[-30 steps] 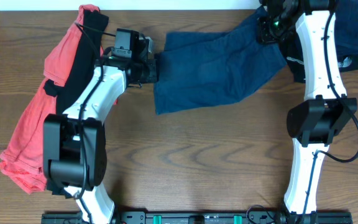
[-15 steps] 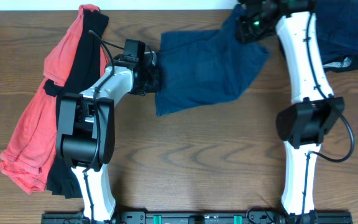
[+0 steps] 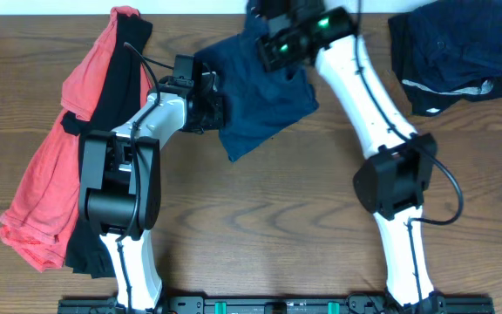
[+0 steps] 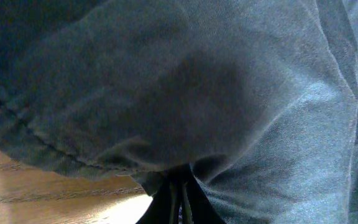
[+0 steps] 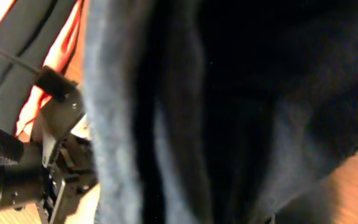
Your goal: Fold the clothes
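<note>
1. Here, on the near part of the wooden table [image 3: 277, 227], two white arms rise from their bases. The left one bends toward the middle and the right one stretches toward the far edge.
2. On the left side, a coral-red shirt [image 3: 37, 187] lies in a long crumpled strip running from near left to far edge. A black garment [image 3: 116, 83] lies along its right side, touching it and partly under the left arm.
3. In mid-table, the left gripper [image 3: 219, 106] is clenched on the left edge of the navy shorts [image 3: 264, 113]. The left wrist view shows its dark fingers [image 4: 166, 208] pressed together, with a fold of the cloth pinched between them and a stitched hem sagging over the wood.
4. From that grip, the shorts spread rightward and away in a bunched heap, with one pointed corner lying flat on the table nearer the bases.
5. Farther back, the right gripper [image 3: 264, 16] sits over the far edge of the shorts, close to the table's far edge. Dark cloth fills the right wrist view and hides the fingers, which are closed on it.
6. In the far right corner, a folded pile [image 3: 447, 48] of navy cloth with grey trim lies well apart from the shorts.
</note>
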You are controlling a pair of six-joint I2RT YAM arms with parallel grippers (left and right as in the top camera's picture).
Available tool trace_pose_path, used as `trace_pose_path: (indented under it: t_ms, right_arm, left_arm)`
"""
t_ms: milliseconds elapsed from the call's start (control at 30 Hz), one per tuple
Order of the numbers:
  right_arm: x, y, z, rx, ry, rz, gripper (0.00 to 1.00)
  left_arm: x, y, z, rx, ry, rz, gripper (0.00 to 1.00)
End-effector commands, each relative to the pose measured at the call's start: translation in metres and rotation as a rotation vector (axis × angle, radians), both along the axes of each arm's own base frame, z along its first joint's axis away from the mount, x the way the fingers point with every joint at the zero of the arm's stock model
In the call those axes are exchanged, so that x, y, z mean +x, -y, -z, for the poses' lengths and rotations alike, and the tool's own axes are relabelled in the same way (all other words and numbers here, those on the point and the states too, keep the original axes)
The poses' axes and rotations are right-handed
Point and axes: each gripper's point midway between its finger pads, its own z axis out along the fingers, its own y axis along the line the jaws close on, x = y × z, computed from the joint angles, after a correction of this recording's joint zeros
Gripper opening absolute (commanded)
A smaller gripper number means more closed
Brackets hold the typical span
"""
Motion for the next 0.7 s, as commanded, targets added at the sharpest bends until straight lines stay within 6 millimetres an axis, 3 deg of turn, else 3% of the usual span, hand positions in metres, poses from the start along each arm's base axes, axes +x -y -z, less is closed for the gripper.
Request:
trace_pose_path:
  t_ms: [0,200,367,567,667]
  right_arm:
    - [-0.012,-0.022,0.011,0.037,-0.038,-0.008,0.01]
    - [-0.017,-0.036,0.015,0.045,-0.032,-0.028,0.01]
    - [-0.015,-0.039,0.013,0.056,-0.024,-0.023,0.01]
    - [-0.014,-0.040,0.012,0.060,-0.016,-0.024,0.01]
    - [-0.013,-0.041,0.011,0.063,-0.010,-0.025,0.01]
  left_arm:
    - [0.001,0.002,0.004,-0.010,-0.009,-0.001,0.06]
    - [0.002,0.001,0.003,-0.010,-0.009,-0.005,0.06]
    - [0.000,-0.017,-0.017,-0.018,-0.019,-0.067,0.07]
    - [0.002,-0.027,-0.064,-0.029,0.057,-0.087,0.41]
    - [0.002,-0.028,-0.084,-0.034,0.099,-0.087,0.51]
